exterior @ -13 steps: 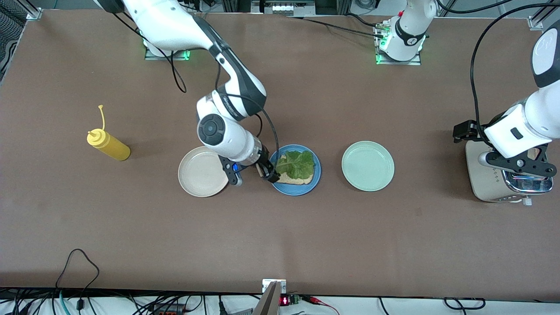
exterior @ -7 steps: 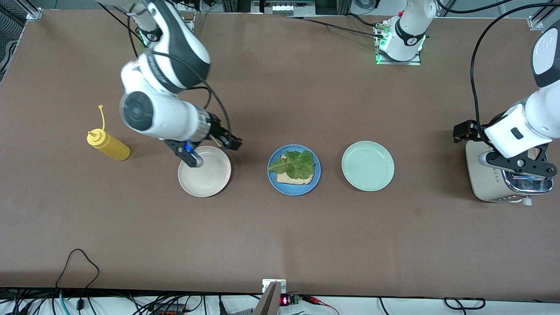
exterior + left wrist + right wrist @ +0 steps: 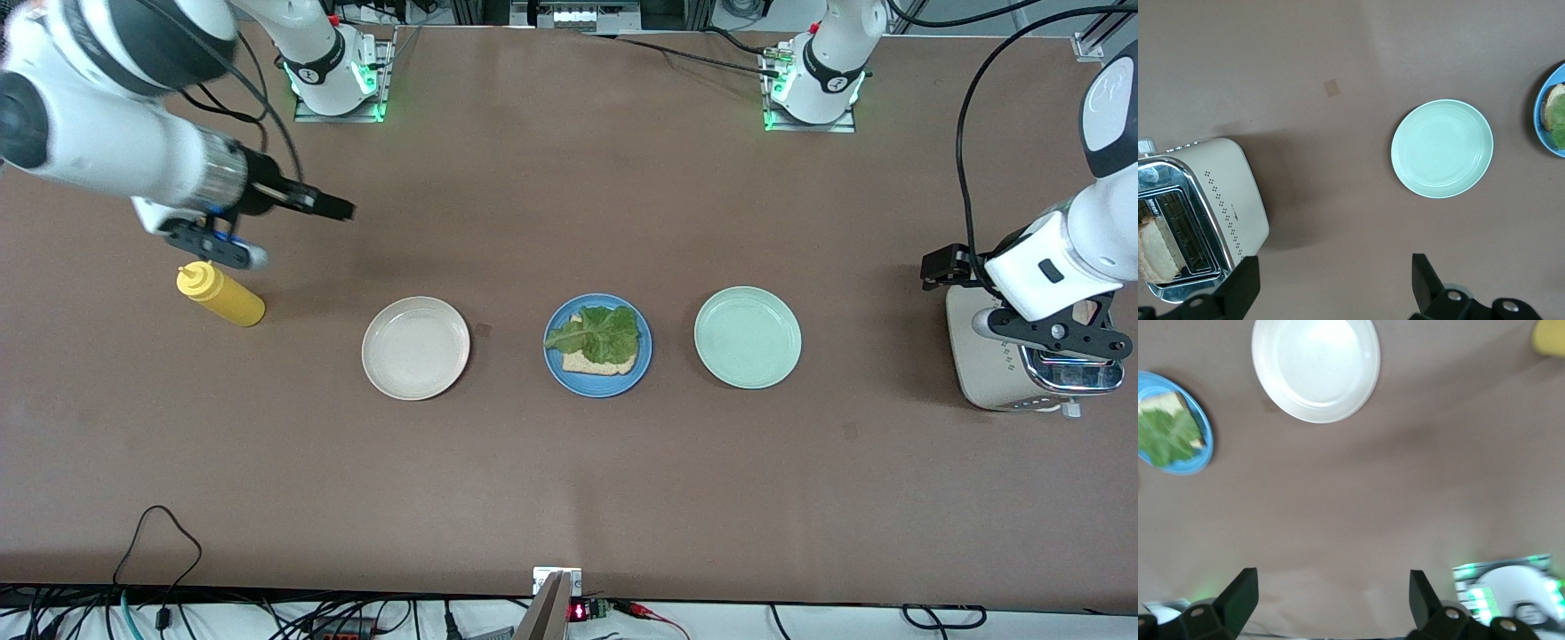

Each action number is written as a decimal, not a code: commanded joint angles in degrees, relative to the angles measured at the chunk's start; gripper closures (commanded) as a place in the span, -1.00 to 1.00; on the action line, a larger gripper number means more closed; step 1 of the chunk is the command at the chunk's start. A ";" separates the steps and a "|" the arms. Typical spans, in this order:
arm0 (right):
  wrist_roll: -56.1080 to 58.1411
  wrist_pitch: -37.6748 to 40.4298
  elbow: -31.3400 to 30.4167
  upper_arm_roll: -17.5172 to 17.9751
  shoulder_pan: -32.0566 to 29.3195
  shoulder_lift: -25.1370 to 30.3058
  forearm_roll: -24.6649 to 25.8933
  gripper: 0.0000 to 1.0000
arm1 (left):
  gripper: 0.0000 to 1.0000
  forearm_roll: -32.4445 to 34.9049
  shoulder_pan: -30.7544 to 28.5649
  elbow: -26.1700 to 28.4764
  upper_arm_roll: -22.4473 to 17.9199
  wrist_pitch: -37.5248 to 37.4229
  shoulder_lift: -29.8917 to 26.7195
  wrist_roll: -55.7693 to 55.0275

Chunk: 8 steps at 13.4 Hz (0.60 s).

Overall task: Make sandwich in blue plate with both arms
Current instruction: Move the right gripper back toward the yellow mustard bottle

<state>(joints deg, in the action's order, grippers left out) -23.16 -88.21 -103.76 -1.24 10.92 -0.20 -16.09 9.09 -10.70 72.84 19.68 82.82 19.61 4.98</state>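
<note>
**A:** Sandwich (image 3: 598, 343) first, please. Where is it, and how far is it?

**B:** It lies in the blue plate (image 3: 560, 373), between the cream plate (image 3: 415, 348) and the mint-green plate (image 3: 747, 337). I see one toasted slice with the lettuce leaf (image 3: 600, 332) on top. No second slice covers it, so I judge it half made.

**A:** And the big things around?

**B:** The toaster (image 3: 996, 373) stands at my left arm's end of the table, and a bread slice (image 3: 1155, 247) sits in its slot. The yellow sauce bottle (image 3: 220, 299) lies at the other end.

**A:** Your grippers?

**B:** My left gripper (image 3: 1331, 287) hangs over the toaster, fingers wide apart, holding nothing. My right gripper (image 3: 333, 210) is up over the table near the bottle, also fully open and empty.

**A:** How will that slice handle?

**B:** Light, stiff, and crumbly, I think. I would take it by its flat faces at the upper edge, gently. The lettuce is soft and can slide.
</note>
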 commanded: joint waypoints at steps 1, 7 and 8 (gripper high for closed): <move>13.18 0.84 -5.66 1.15 -4.67 6.87 4.12 -1.00 | -1.00 -0.65 -0.20 -1.91 0.27 -1.00 0.78 -0.24; 42.36 0.59 -9.26 0.54 -16.18 9.60 10.11 -1.00 | -1.00 -0.65 -0.20 -1.91 0.27 -1.00 0.78 -0.24; 47.54 -0.90 -9.87 -0.59 -17.93 9.34 10.90 -1.00 | -1.00 -0.65 -0.20 -1.91 0.27 -1.00 0.78 -0.24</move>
<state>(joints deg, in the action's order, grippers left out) 15.76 -86.93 -111.26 -1.54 -3.44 8.05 -6.60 9.08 -10.71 72.84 19.67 82.82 19.61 4.98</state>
